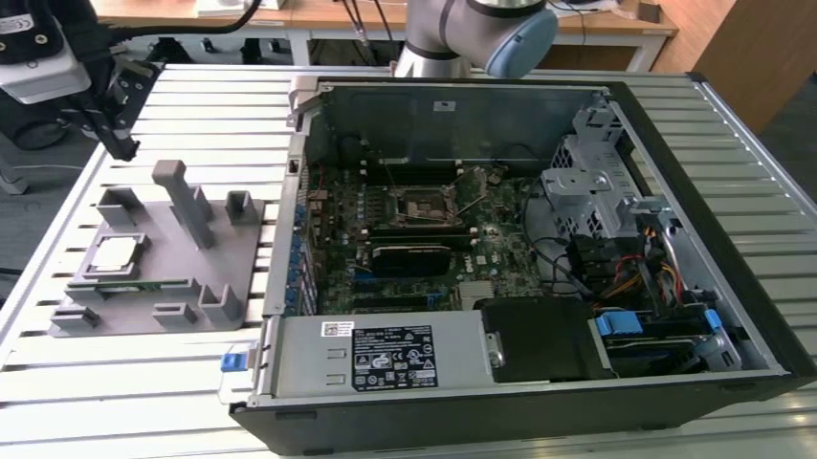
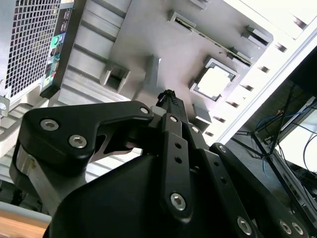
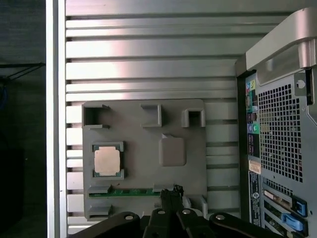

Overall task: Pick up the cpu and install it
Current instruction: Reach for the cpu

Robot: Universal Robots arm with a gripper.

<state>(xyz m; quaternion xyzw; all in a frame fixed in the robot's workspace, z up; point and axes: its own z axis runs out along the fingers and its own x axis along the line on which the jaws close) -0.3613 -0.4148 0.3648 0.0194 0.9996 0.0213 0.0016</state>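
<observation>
The cpu [image 1: 118, 253] is a small square chip with a silver-grey top, lying flat in a pocket of the grey holder plate [image 1: 191, 277] on the exterior view's left. It also shows in both wrist views [image 3: 107, 160] [image 2: 215, 82]. My gripper [image 1: 121, 143] hangs high above the table, behind the plate and well clear of the chip. Its black fingers meet at the tip in both wrist views [image 3: 171, 191] [image 2: 168, 95], shut with nothing in them. The black socket frame [image 1: 419, 203] sits on the board inside the open case.
The open computer case [image 1: 715, 287] fills the exterior view's middle and right, its rear panel [image 3: 277, 129] beside the plate. A green memory stick [image 3: 131, 191] lies in a slot of the plate. A tall grey post [image 1: 186, 201] stands on the plate. The slatted table [image 1: 115, 382] surrounds it.
</observation>
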